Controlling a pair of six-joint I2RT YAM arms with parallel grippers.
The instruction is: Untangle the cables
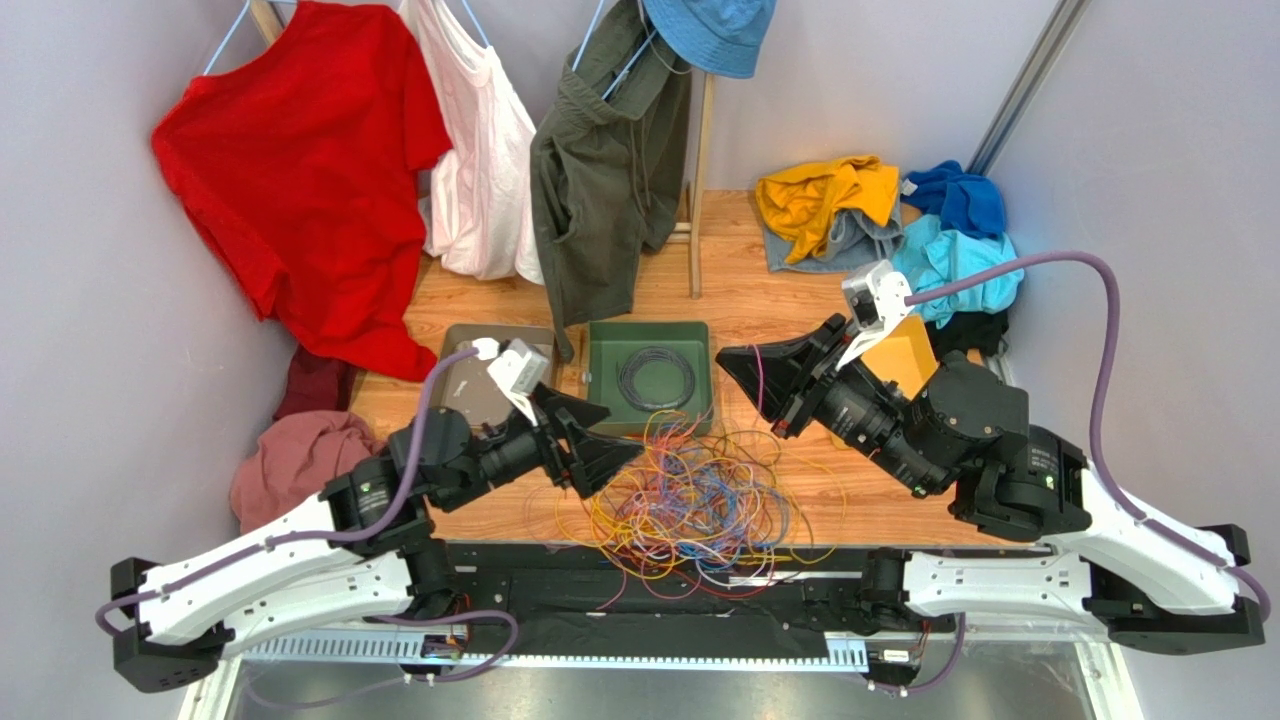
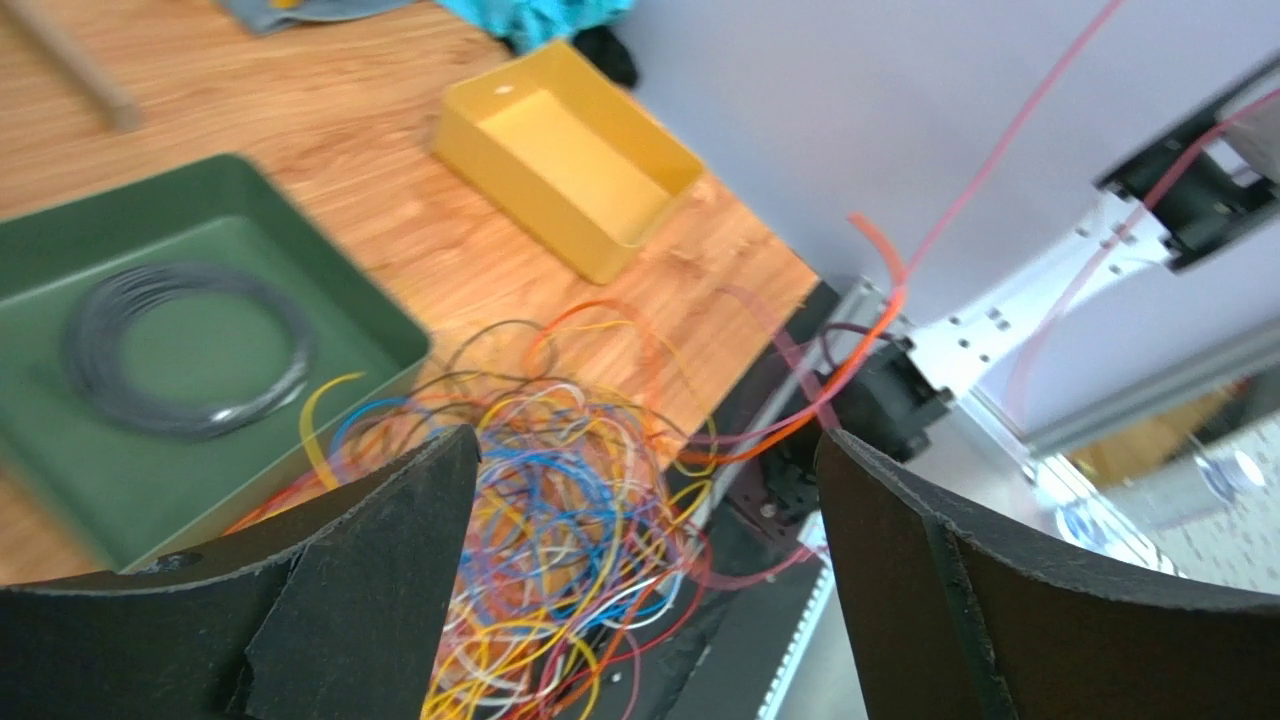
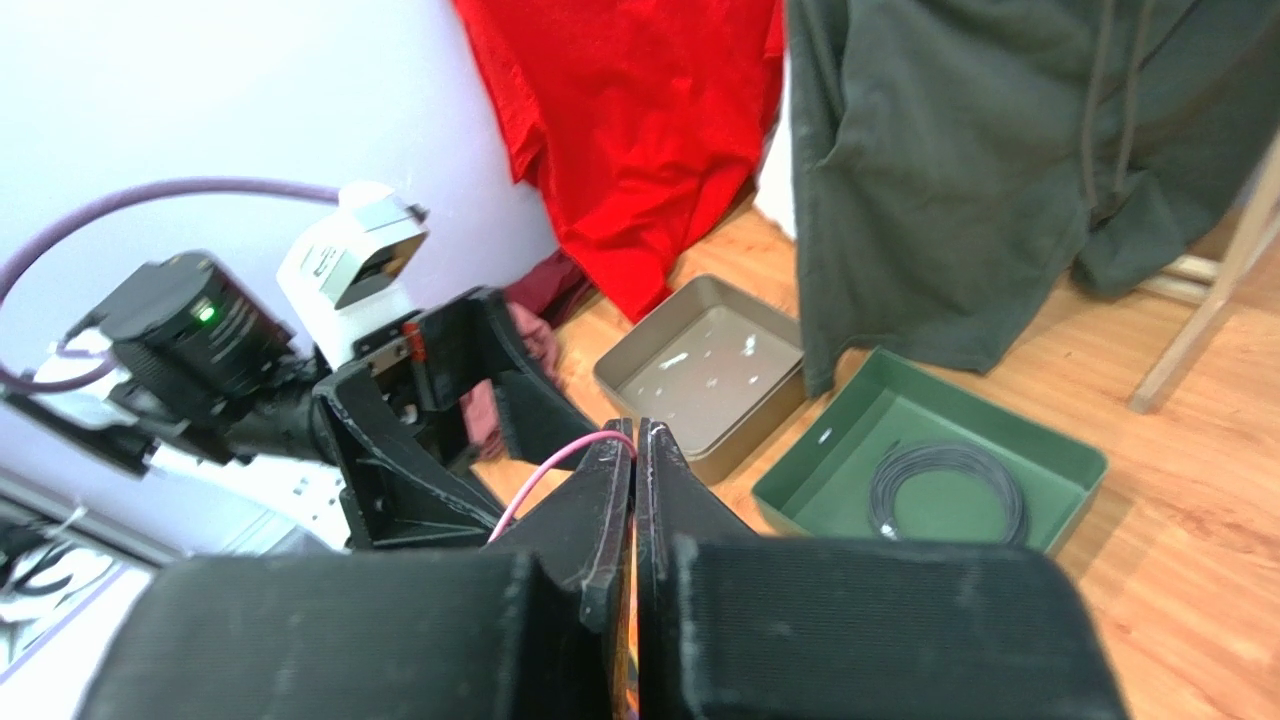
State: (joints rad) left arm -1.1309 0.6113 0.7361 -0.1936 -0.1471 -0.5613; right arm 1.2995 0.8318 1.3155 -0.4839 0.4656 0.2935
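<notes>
The cables point(image 1: 694, 503) lie as a many-coloured tangle of yellow, orange, blue, red and white wires at the near table edge, between the arms. My left gripper point(image 1: 604, 450) is open and empty at the tangle's left edge. In the left wrist view the tangle point(image 2: 556, 518) shows between the spread fingers point(image 2: 376, 585). My right gripper point(image 1: 733, 365) is held above the tangle's far right, shut on a thin pink cable point(image 3: 544, 465). That pink cable point(image 2: 1022, 135) runs loosely up from the heap. The right gripper point(image 3: 633, 431) has its jaws pressed together.
A green tray point(image 1: 604, 393) with a coiled black cable point(image 1: 657, 378) stands behind the tangle. A grey-brown tray point(image 1: 469, 342) is to its left and a yellow box point(image 1: 902, 360) lies under the right arm. Clothes hang and lie at the back.
</notes>
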